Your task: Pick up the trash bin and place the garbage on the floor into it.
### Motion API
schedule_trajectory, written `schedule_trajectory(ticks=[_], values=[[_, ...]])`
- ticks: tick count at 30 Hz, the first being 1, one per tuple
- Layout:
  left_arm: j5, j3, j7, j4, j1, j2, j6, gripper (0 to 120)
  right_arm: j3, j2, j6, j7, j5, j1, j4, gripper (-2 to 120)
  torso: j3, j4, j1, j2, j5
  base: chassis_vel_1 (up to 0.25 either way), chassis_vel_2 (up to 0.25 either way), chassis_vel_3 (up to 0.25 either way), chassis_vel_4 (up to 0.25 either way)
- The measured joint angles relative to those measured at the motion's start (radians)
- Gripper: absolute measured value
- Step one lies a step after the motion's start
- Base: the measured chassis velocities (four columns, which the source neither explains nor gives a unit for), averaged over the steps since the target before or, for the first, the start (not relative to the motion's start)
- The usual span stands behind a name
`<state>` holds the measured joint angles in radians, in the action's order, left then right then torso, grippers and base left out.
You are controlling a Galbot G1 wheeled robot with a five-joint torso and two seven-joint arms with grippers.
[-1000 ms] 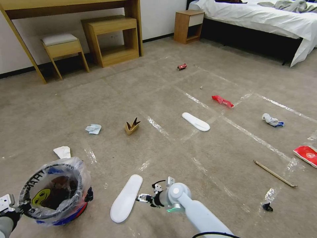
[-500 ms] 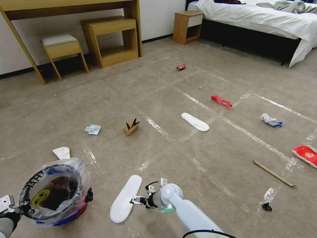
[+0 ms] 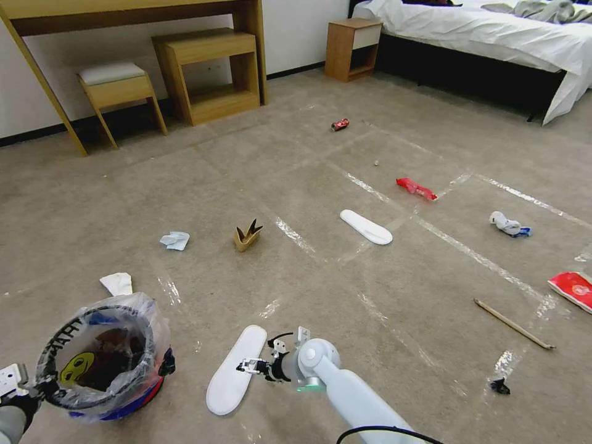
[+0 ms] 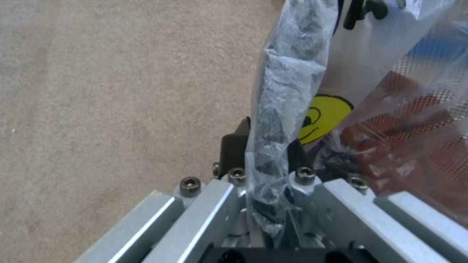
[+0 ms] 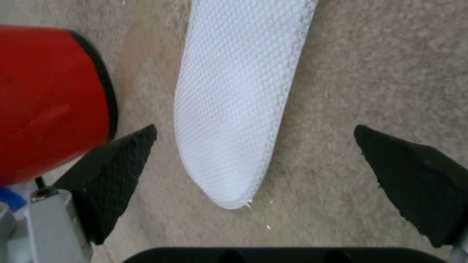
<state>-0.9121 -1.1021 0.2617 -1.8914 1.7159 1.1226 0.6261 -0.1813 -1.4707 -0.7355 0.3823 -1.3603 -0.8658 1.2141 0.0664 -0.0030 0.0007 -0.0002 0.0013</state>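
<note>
With R gripper (image 5: 253, 171) spread, slipper (image 5: 234, 109) lies btwn fingers (image 5: 122, 168).

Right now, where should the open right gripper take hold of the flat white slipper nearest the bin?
Probably from above, across the flat white slipper at its rounded end, one finger per long edge. It lies flat on the carpet, and the right gripper already straddles it, open.

Setting: bedroom, hotel-like. Bed with white linen on a dark base (image 3: 493, 43), small wooden nightstand (image 3: 353, 48), long wooden desk (image 3: 123, 12) with cushioned stool (image 3: 117, 86). Grey-beige carpet floor (image 3: 246, 166) with clear tape grid.
</note>
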Motion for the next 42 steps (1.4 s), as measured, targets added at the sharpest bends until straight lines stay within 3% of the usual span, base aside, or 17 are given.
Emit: schedule_trajectory(ticks=[37, 42], values=[[-0.002, 0.0, 0.001, 0.002, -0.002, 0.005, -0.004, 1, 0.013, -0.106, 0.0, -0.113, 0.128, 0.03, -0.143, 100, 0.0, 0.0, 0.0, 0.0, 0.0, 0.0, 0.0, 0.0, 0.0], [-0.003, 0.0, 0.0, -0.003, 0.001, 0.006, -0.007, 1, 0.023, -0.128, 0.008, -0.166, 0.188, 0.042, -0.184, 100, 0.0, -0.0003, 0.0, 0.0, -0.0004, 0.0, 0.0, 0.0, 0.0]])
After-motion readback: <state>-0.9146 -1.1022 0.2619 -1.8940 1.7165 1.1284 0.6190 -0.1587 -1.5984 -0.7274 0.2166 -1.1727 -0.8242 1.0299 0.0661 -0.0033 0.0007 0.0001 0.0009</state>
